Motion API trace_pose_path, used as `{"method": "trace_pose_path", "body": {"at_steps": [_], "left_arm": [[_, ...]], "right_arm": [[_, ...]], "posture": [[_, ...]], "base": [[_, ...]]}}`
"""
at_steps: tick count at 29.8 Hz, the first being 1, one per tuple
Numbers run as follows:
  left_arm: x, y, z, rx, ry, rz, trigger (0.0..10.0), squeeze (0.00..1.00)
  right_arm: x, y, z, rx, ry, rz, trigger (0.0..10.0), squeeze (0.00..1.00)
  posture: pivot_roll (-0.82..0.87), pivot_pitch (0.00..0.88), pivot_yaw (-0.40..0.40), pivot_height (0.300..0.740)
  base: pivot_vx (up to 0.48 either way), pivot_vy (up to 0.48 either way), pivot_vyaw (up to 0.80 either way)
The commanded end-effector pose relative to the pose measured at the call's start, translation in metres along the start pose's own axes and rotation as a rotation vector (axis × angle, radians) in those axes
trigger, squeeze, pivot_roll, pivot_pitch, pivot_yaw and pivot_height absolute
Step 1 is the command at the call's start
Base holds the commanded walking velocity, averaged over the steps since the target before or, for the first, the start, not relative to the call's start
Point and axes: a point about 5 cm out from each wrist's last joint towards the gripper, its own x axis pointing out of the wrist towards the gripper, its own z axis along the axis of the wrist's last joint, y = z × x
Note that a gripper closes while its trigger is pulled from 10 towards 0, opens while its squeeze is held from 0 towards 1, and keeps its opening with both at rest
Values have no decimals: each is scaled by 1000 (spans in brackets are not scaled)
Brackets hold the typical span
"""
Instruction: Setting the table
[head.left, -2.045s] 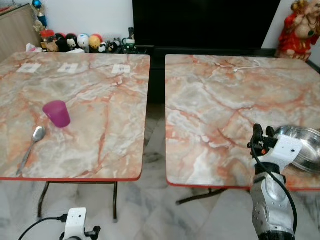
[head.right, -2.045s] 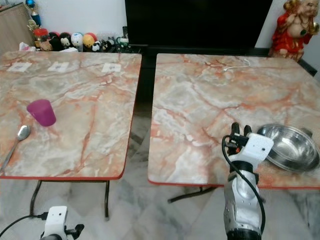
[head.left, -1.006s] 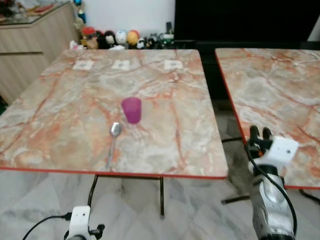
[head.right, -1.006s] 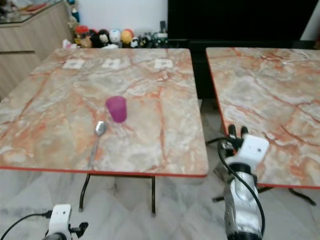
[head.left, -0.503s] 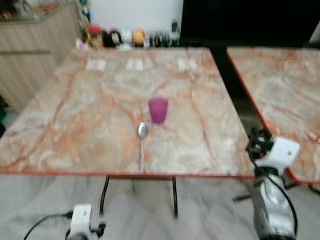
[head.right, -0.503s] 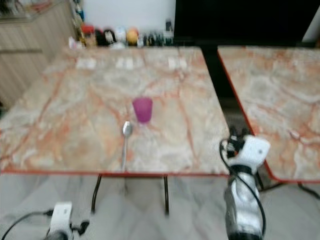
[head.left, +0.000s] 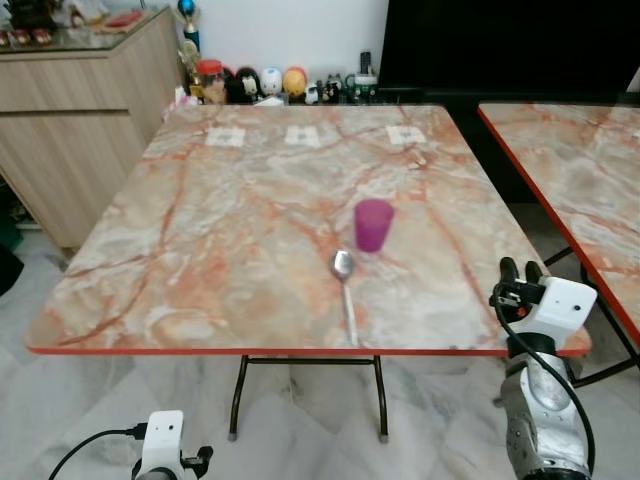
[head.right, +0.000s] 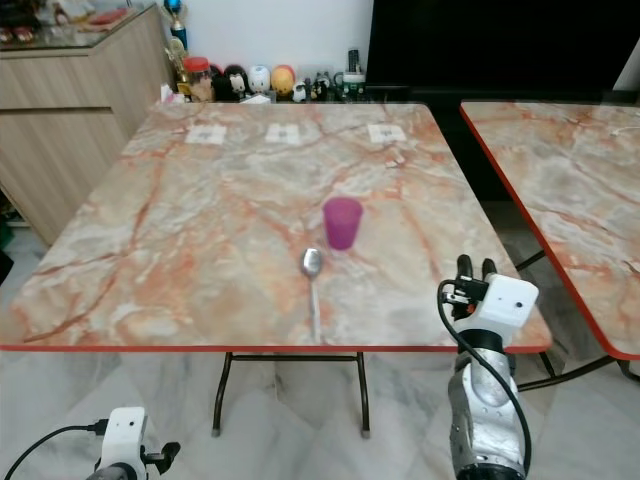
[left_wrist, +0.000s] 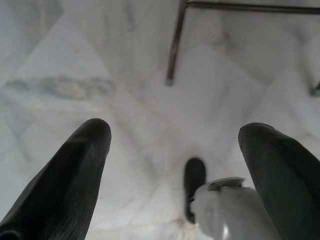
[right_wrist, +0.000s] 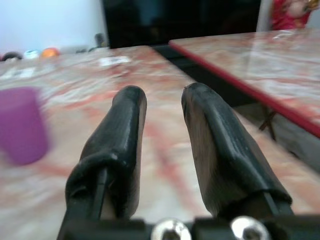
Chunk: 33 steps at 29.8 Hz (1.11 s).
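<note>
- One purple cup (head.left: 373, 223) stands upright near the middle of the marble table (head.left: 200, 250), toward its right half.
- A spoon (head.left: 345, 288) lies just in front of the cup, bowl toward it, handle pointing at the near edge.
- The right gripper (right_wrist: 162, 107) hovers over the table's near right corner, fingers a narrow gap apart, holding nothing.
- The left gripper (left_wrist: 175, 145) hangs low over the floor (left_wrist: 75, 65), fingers spread wide, empty.
- Small figurines (head.left: 270, 82) line the far wall.
</note>
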Motion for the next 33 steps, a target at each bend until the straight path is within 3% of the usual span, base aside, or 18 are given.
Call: {"method": "trace_pose_path", "body": {"at_steps": [1, 7, 13, 33], "left_arm": [[0, 1, -1, 9, 5, 1, 10000, 0], [0, 1, -1, 10, 5, 0, 10000, 0], [0, 1, -2, 10, 5, 0, 10000, 0], [0, -2, 0, 5, -5, -9, 10000, 0]], "right_arm": [[2, 3, 2, -24, -6, 23, 10000, 0], [1, 3, 2, -14, -5, 18, 10000, 0], [1, 2, 1, -2, -2, 11, 10000, 0], [4, -9, -6, -33, 61, -45, 10000, 0]], "posture": [[97, 0, -35, 740], [97, 0, -33, 740], [98, 0, -35, 740], [100, 2, -41, 740]], "base": [[0, 345, 800], [0, 344, 681], [0, 344, 0], [0, 0, 0]]}}
